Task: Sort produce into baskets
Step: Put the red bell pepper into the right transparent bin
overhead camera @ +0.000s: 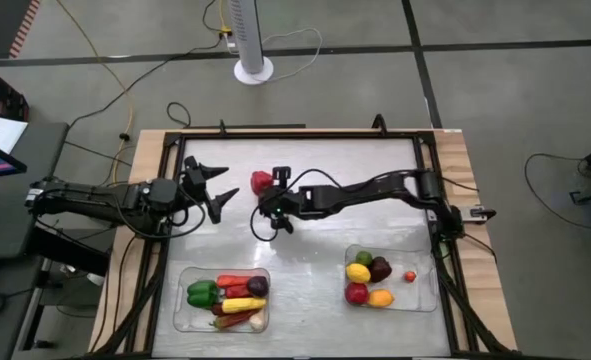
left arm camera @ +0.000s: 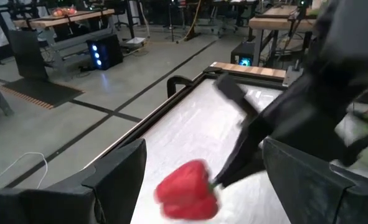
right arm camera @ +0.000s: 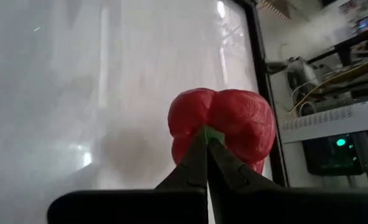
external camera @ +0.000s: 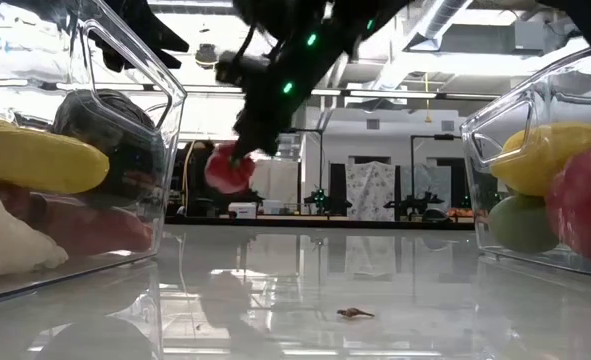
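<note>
Near the tabletop's far edge, about mid-width, I see the right gripper with fingers clenched on the green stem of a red pepper, lifted off the surface. Left gripper hangs just beside it, fingers spread, empty. Both baskets sit along the near edge, holding produce.

We see bright overhead light throwing white glare across the glossy table. In the low view the ceiling lamps blaze and the near basket walls are blurred. The red pepper smears with motion blur in the left wrist view.
</note>
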`<state>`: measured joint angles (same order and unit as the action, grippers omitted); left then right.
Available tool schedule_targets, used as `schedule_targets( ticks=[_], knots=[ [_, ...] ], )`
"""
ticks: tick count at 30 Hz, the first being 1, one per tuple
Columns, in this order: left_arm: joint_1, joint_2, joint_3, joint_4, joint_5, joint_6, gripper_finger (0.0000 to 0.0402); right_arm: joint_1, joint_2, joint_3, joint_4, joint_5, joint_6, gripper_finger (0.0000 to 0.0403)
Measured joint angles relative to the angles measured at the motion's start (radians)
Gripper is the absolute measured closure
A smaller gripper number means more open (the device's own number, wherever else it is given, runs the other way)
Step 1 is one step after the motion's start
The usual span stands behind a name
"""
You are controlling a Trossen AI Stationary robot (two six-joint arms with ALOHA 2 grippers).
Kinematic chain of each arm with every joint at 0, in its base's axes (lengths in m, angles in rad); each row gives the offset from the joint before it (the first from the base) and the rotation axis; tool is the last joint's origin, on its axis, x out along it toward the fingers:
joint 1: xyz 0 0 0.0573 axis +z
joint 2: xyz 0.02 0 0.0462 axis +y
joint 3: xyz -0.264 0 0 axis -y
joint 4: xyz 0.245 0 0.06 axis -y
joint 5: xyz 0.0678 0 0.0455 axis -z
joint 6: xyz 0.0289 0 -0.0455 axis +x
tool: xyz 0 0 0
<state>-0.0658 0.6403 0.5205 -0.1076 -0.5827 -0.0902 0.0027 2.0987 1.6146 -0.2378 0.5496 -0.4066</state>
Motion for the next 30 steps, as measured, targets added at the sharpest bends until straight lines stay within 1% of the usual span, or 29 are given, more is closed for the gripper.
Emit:
schedule_targets(
  ticks=[6, 11, 15, 19, 24, 27, 30],
  knots=[
    [0.0, 0.0, 0.0, -0.001, 0.0, 0.0, 0.0095, 0.067, -0.155, 0.0, -0.222, -0.018, 0.085, 0.0381],
    [0.0, 0.0, 0.0, 0.0, 0.0, -0.002, 0.0095, 0.149, -0.29, 0.0, -0.439, -0.08, 0.216, 0.038],
    [0.0, 0.0, 0.0, 0.0, 0.0, -0.005, 0.0095, 0.236, -0.383, 0.0, -0.596, -0.134, 0.343, 0.038],
    [0.0, 0.0, 0.0, 0.002, 0.0, -0.011, 0.0095, 0.354, -0.453, 0.0, -0.699, -0.124, 0.453, 0.038],
    [0.0, 0.0, 0.0, 0.01, 0.0, -0.022, 0.0095, 0.52, -0.537, 0.0, -0.779, -0.089, 0.57, 0.0379],
    [0.0, 0.0, 0.0, 0.014, 0.0, -0.025, 0.0095, 0.614, -0.574, 0.0, -0.868, -0.081, 0.696, 0.0378],
    [0.0, 0.0, 0.0, 0.03, 0.0, -0.025, 0.0095, 0.705, -0.601, -0.011, -0.964, -0.031, 0.851, 0.0372]
  ],
)
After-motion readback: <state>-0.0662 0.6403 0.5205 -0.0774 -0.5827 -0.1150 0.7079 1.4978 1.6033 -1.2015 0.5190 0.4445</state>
